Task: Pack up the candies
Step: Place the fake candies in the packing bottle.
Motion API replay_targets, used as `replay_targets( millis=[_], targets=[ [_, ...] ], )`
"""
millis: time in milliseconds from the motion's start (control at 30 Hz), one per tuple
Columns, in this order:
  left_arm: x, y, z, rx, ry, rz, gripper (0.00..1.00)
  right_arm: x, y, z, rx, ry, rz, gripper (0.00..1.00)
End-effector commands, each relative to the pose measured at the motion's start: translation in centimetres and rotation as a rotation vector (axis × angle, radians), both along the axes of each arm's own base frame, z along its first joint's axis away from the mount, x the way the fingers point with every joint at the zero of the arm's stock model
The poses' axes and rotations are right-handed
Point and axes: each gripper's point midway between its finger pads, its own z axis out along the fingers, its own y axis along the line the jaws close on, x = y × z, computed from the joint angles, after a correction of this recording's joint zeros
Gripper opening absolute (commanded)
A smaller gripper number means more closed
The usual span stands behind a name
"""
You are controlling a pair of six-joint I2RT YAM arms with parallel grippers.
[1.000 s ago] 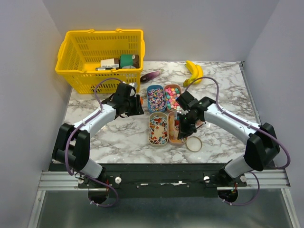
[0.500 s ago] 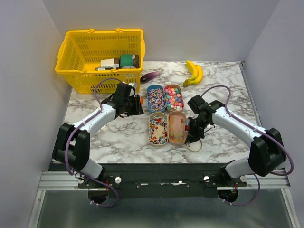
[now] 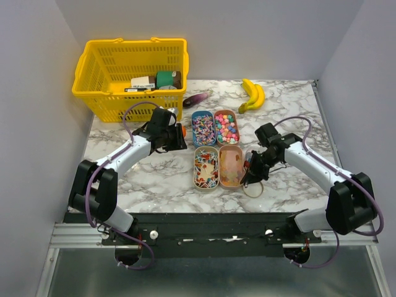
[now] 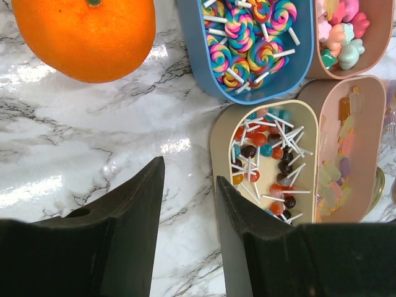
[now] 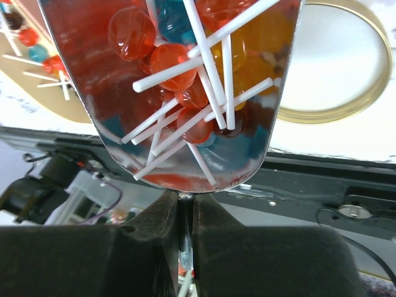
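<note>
Four small oblong trays hold the candies: a blue tray (image 3: 203,128) with swirl lollipops (image 4: 250,40), a pink tray (image 3: 226,127) with pastel sweets, a cream tray (image 3: 206,167) with small ball lollipops (image 4: 269,161), and a tan-pink tray (image 3: 231,166) with gummy pieces (image 4: 343,158). My right gripper (image 3: 251,172) is shut on the handle of a shiny metal scoop (image 5: 185,93), which is full of red, orange and blue lollipops, just right of the tan-pink tray. My left gripper (image 4: 189,185) is open and empty above bare marble left of the cream tray.
A gold-rimmed round lid (image 3: 252,187) lies near the scoop and also shows in the right wrist view (image 5: 334,62). An orange (image 4: 86,34) sits by the left gripper. A yellow basket (image 3: 99,93) stands back left, bananas (image 3: 252,94) back right, a purple item (image 3: 197,98) between.
My right arm has moved slightly right, carrying the scoop from over the near trays to beside the gold-rimmed lid. The left arm has not moved.
</note>
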Motion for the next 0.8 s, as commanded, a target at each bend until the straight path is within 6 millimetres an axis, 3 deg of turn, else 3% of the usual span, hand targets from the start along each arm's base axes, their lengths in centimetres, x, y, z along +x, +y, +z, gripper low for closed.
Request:
replay_targets(
  millis=[0,400,767],
  targets=[
    [0.2,0.0,0.1,-0.008,0.0,-0.008,0.48,0.3,0.7,0.9,0.103,0.022,-0.071,0.01],
    [0.4,0.1,0.0,-0.015,0.001,0.001,0.48,1.3,2.1,3.7,0.322,0.057,-0.218,0.01],
    [0.7,0.1,0.1,-0.017,0.002,0.006,0.48,2.0,2.2,4.6,0.415,0.073,-0.296,0.0]
  ],
)
